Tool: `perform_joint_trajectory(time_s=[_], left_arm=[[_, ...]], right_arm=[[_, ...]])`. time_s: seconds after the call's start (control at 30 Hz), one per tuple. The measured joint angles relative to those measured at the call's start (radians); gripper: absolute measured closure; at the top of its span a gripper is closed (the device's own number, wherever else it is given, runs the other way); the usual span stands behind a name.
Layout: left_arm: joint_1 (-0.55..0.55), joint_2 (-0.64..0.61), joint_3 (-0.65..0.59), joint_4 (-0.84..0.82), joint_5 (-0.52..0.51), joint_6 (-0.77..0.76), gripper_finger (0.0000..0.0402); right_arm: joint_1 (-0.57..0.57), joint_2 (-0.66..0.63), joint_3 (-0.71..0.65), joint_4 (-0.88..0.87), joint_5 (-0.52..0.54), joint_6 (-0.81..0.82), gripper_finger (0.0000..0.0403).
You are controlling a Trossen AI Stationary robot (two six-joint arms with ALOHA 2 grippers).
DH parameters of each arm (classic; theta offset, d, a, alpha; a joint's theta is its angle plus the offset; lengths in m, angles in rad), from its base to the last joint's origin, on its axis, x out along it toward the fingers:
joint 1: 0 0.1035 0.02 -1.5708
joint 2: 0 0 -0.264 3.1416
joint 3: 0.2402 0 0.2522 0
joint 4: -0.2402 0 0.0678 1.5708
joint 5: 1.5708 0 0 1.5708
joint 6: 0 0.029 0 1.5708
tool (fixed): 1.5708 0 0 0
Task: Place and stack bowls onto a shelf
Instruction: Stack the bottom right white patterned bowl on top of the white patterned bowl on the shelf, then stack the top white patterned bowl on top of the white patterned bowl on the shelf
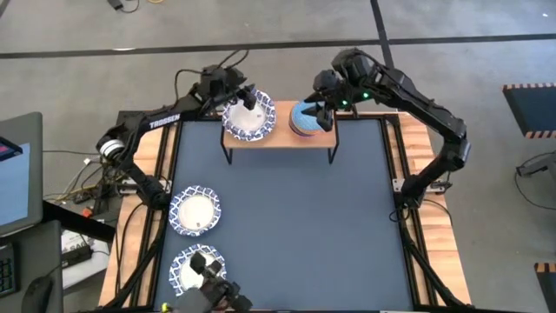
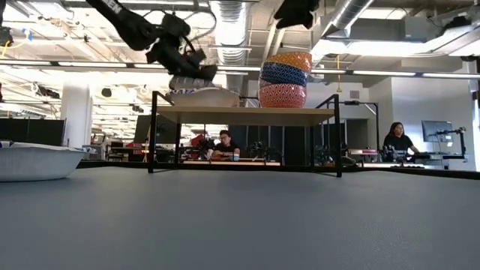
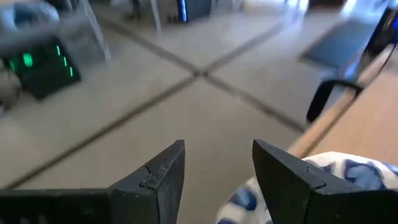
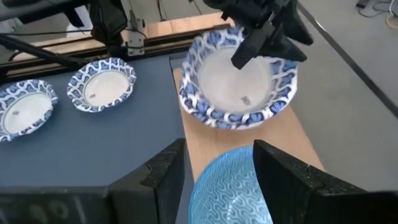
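Note:
The shelf [image 1: 280,136] stands at the table's far edge. On its left end rests a wide white bowl with a blue patterned rim [image 4: 236,84]. My left gripper [image 1: 249,100] hovers open over that bowl's far side, and the rim [image 3: 351,171] shows beside one finger and partly between the two. On the shelf's right end stands a stack of small patterned bowls [image 2: 283,79]; the top one is light blue inside [image 4: 231,190]. My right gripper [image 4: 217,152] is open above that stack, well clear of it in the low view [image 2: 296,11]. My left gripper has one fingertip [image 4: 247,55] reaching down from the far side over the inside of the white bowl. Whether it touches the bowl I cannot tell. The bowl sits on the shelf top.
Two more white blue-rimmed bowls [image 1: 195,211] [image 1: 193,268] lie on the dark table near its left edge. The table's middle and right [image 1: 313,235] are bare. The shelf's black legs [image 2: 152,135] stand on the table. People sit at desks in the room behind.

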Motion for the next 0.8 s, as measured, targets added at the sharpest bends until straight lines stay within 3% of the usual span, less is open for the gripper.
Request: perform_joint_trajectory(time_s=[0.23, 0.47, 0.63, 0.8], left_arm=[[-0.005, 0.006, 0.074, -0.218, -0.012, 0.001, 0.0228], [-0.064, -0.154, 0.088, -0.313, -0.012, 0.035, 0.0228], [-0.176, -0.283, 0.088, -0.571, -0.015, 0.046, 0.0228], [-0.374, -0.399, 0.011, -0.759, -0.015, 0.025, 0.0228]], right_arm=[[-0.011, -0.103, -0.16, 0.09, 0.021, 0.021, 0.0191], [-0.017, -0.18, -0.244, 0.15, 0.031, 0.027, 0.0191], [-0.009, -0.238, -0.355, 0.194, 0.03, 0.052, 0.0191], [0.048, -0.32, -0.523, 0.327, 0.033, 0.119, 0.0191]])
